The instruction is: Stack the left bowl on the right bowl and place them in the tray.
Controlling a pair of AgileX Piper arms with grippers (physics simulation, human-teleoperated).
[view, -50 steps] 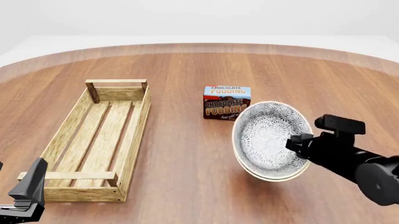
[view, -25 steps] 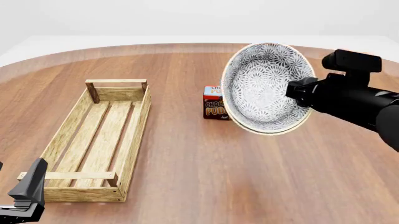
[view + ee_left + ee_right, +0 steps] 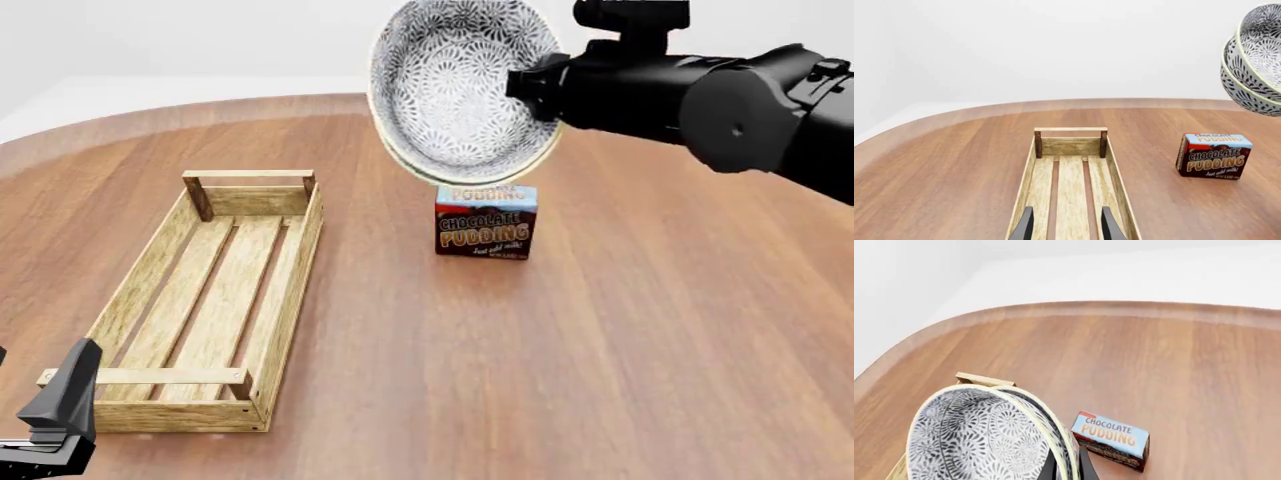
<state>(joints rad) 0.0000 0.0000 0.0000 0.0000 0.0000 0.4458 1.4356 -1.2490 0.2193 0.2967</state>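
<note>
While airborne, patterned nested bowls [image 3: 461,95] tilted — slatted wooden tray [image 3: 200,300] to the left.

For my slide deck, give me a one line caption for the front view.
Right gripper carries the stacked bowls tilted above the pudding box; the tray waits empty.
</note>
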